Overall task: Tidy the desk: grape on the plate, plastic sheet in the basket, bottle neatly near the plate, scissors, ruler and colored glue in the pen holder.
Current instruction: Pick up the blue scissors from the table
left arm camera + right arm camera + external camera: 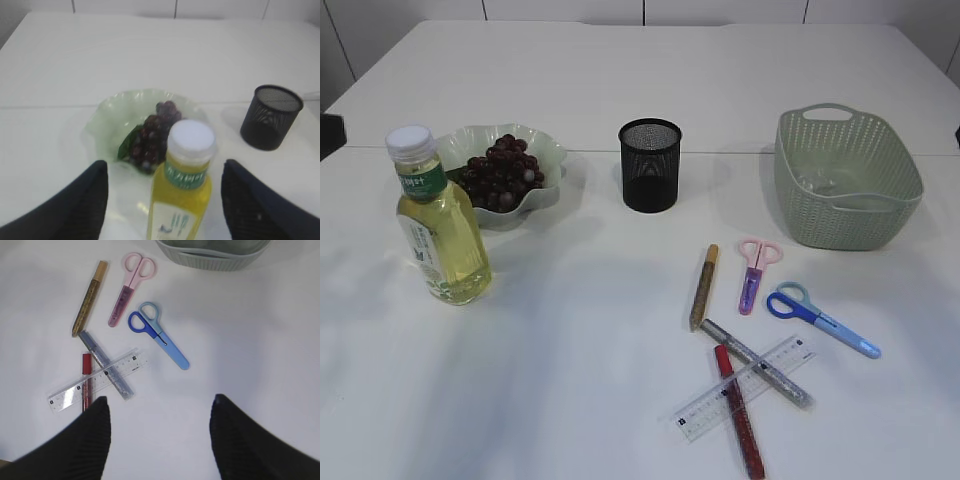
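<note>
White surface point(570, 350) carries everything. Grapes point(502, 171) sit on the green plate point(548, 150), with the oil bottle point(438, 225) upright just in front of it and the mesh pen holder point(649, 165) to the right. Glue sticks point(703, 288), ruler point(745, 388) and two scissors point(823, 319) lie near the basket point(848, 180). Left fingers point(70, 210) stand spread still well away from the bottle; right fingers point(85, 440) spread above bare surface.
</note>
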You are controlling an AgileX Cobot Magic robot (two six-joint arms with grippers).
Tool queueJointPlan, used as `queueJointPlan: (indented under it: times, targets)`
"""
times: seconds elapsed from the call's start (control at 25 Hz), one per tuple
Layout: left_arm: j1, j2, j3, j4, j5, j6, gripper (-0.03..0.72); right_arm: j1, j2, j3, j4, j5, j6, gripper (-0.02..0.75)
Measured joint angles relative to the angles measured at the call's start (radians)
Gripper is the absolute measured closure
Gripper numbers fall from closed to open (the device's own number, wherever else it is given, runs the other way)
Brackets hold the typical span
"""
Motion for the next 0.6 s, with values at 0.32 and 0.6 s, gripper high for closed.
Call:
queueJointPlan:
  times: [0.32, 0.6]
  targets:
    - [0.000, -0.210, -0.054, -0.102, 0.662, -0.013, 0.254, 0.000, 0.000, 0.000, 0.000, 0.000, -0.004, 0.247]
    - [0.000, -0.218, -0.156, -0.415, 1.055, 0.242, 0.310, 0.000, 0.000, 0.000, 0.021, 0.000, -0.006, 0.247]
